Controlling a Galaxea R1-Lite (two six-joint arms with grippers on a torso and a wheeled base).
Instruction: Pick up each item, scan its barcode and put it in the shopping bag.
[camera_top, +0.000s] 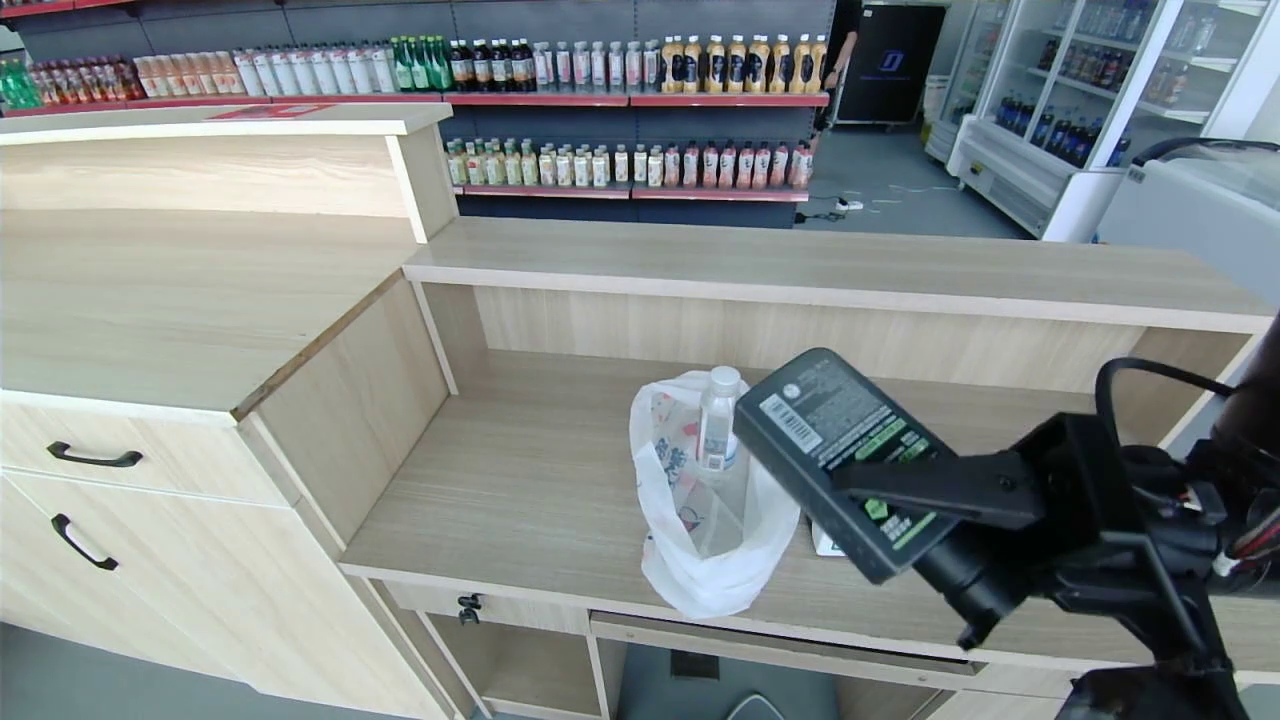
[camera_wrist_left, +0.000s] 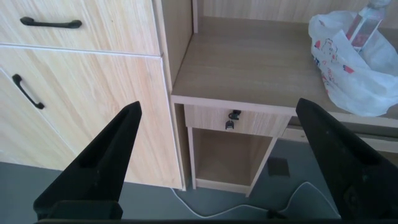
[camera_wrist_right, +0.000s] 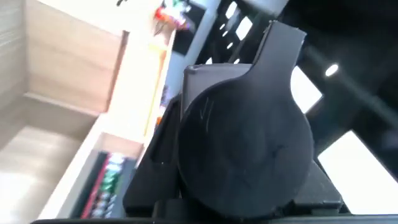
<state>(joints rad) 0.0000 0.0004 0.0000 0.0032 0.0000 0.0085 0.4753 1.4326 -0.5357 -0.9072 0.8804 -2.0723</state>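
Note:
My right gripper (camera_top: 880, 490) is shut on a dark flat package (camera_top: 840, 440), held tilted in the air with its barcode label facing up. The package hangs just to the right of a white shopping bag (camera_top: 690, 560) and slightly above it. The bag stands open on the wooden counter (camera_top: 520, 480) with a clear bottle (camera_top: 718, 420) upright inside it. In the left wrist view the bag (camera_wrist_left: 354, 81) and bottle (camera_wrist_left: 367, 25) sit at the top right edge. My left gripper (camera_wrist_left: 219, 109) hangs open and holds nothing, beside the cabinet and above counter height.
A small white object (camera_top: 825, 542) lies on the counter under the package. A raised ledge (camera_top: 800, 265) runs behind the counter recess, and a taller cabinet with black-handled drawers (camera_top: 95, 458) stands to the left. Shelves of bottles (camera_top: 600, 70) line the back wall.

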